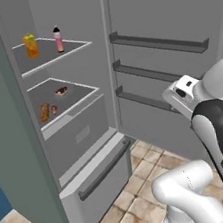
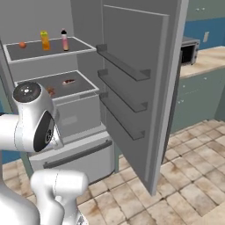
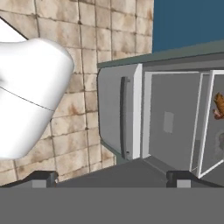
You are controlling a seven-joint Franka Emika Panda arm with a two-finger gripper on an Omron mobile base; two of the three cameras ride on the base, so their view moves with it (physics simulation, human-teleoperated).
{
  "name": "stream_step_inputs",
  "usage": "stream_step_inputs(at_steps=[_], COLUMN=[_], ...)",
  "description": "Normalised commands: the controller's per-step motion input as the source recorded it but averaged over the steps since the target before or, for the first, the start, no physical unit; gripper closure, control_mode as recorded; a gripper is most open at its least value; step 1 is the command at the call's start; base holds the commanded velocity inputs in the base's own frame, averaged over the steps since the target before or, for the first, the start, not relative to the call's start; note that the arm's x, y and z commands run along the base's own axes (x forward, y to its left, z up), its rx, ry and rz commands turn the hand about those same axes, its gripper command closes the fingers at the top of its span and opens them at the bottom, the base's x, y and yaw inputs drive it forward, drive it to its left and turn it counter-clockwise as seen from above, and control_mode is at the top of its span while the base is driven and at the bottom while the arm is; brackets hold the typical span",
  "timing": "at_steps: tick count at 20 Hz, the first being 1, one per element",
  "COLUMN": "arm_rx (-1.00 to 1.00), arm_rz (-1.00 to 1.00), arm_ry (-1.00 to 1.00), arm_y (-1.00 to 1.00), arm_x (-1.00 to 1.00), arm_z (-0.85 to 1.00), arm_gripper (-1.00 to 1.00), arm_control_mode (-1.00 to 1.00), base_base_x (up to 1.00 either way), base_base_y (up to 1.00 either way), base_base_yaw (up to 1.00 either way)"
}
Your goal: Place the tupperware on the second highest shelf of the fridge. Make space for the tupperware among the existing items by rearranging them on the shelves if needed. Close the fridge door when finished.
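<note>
Grey fridge (image 3: 166, 118) ahead of empty, spread hand (image 3: 111, 178), apart

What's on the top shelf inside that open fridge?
On the top shelf stand a yellow-orange carton and a pink bottle, with a small orange fruit further left. The shelf's back left corner is hidden by the fridge wall.

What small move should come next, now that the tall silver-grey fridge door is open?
Probably swing the arm toward the beige counter by the dark grey microwave to look for the tupperware. The two-finger gripper is open and empty, the fridge door stands wide, and the grey shelf with the brown sausage-like foods has bare room.
</note>
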Motion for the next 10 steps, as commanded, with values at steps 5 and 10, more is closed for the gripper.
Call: stream_step_inputs(at_steps=[5, 10], arm_rx=[0.0, 0.0], arm_rz=[0.0, 0.0], arm_ry=[0.0, 0.0], arm_y=[0.0, 0.0], arm_x=[0.0, 0.0], arm_z=[0.0, 0.0], arm_gripper=[-1.0, -1.0], arm_control_mode=[1.0, 1.0], base_base_x=[0.12, 0.0], base_base_y=[0.0, 0.0], base_base_yaw=[-0.07, -0.04])
